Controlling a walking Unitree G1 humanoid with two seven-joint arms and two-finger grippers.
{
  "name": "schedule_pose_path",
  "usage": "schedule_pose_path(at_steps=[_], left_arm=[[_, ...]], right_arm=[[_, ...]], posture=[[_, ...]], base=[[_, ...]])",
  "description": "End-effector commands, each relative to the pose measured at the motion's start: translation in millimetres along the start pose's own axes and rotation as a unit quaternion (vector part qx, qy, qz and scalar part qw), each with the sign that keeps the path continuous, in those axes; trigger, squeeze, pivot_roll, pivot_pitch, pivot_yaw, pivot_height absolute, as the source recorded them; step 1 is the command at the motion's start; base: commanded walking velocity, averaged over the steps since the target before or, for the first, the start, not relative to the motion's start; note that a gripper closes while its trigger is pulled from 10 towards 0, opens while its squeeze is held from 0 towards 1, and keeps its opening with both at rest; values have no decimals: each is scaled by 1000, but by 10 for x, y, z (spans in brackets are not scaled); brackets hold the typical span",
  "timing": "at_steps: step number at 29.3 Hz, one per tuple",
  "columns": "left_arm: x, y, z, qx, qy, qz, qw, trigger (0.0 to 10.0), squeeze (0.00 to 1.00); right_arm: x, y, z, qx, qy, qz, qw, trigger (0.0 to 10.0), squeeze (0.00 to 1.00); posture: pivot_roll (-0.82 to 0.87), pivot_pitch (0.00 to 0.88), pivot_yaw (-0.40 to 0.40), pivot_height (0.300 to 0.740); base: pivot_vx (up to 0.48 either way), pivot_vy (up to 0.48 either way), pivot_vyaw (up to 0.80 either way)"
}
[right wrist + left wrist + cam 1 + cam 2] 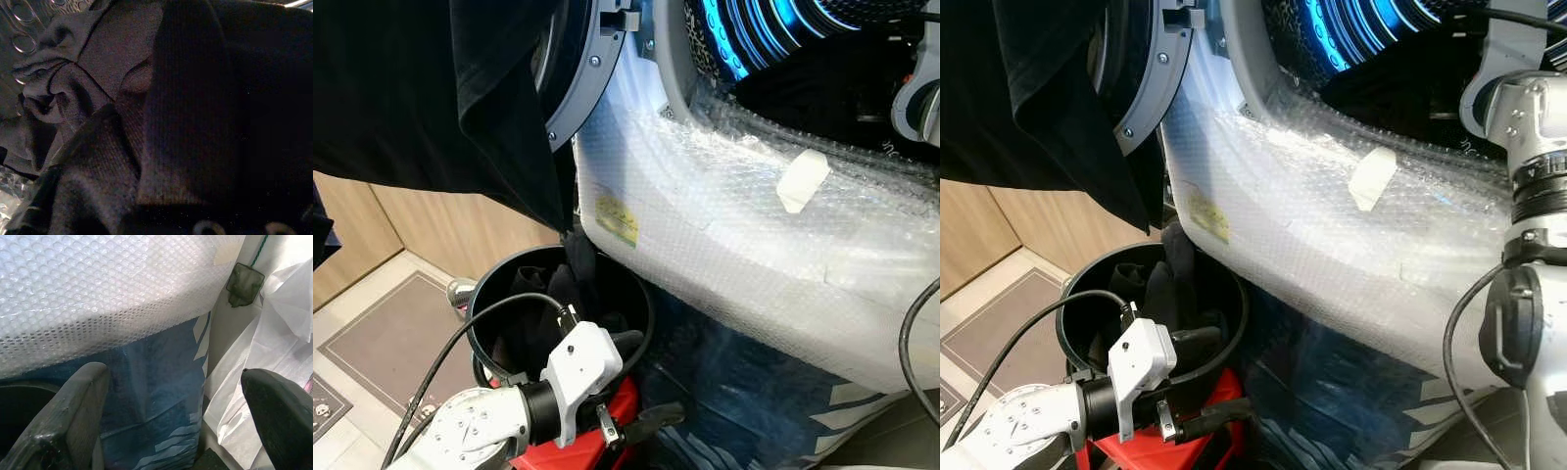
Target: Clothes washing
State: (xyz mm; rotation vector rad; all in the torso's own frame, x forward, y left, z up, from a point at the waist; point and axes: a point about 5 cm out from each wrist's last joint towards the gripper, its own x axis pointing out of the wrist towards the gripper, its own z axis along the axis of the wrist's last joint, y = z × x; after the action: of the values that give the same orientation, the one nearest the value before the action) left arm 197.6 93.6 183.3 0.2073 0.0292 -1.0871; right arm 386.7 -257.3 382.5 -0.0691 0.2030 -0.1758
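The washing machine's drum point(754, 39) glows blue, with dark clothes point(822, 93) lying in its mouth. My right arm point(1526, 117) reaches into the drum. The right wrist view is pressed close to dark grey and black knit clothes point(122, 73). A large black garment point(411, 88) hangs over the open door point(592, 69). Below it stands a black bucket point(484, 284) holding dark clothes point(573, 284). My left gripper point(651, 377) hovers low at the bucket's near right rim. It is open, and nothing lies between its fingers point(73, 401).
Bubble wrap point(724, 225) covers the machine's front, with a tape strip point(803, 181) and a yellow label point(617, 220). A blue sheet point(724, 392) lies beneath it. Something red point(617, 401) sits under my left wrist. At left are a floor mat point(382, 343) and wooden panelling point(431, 225).
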Motion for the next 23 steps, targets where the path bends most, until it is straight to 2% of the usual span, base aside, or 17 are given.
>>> schedule_pose_path(at_steps=[1,2,4,14,19,23], left_arm=[[11,-34,23,-2,-4,-12,1000,10000,0],[19,-12,21,1,-4,-19,1000,10000,0],[18,17,33,4,-3,-29,1000,10000,0],[17,17,36,4,-3,-30,1000,10000,0],[36,58,47,4,-5,-35,999,10000,0],[38,58,45,4,-5,-35,999,10000,0]], right_arm=[[-33,-89,-3,5,1,-17,1000,10000,1000],[-154,-78,47,-15,-44,4,999,10000,0],[-465,96,1,-8,-142,42,989,10000,0],[-484,107,-14,-1,-146,41,988,10000,0],[-723,203,-72,-15,-183,56,981,10000,0],[-732,205,-72,-15,-183,57,981,10000,0]], posture=[[4,89,-81,740],[-35,99,-41,740],[-41,125,-20,740],[-41,125,-20,740],[-53,130,-11,740],[-52,130,-12,740]], base=[[0,0,0],[0,0,0],[0,0,0],[0,0,0],[0,0,0],[0,0,0]])
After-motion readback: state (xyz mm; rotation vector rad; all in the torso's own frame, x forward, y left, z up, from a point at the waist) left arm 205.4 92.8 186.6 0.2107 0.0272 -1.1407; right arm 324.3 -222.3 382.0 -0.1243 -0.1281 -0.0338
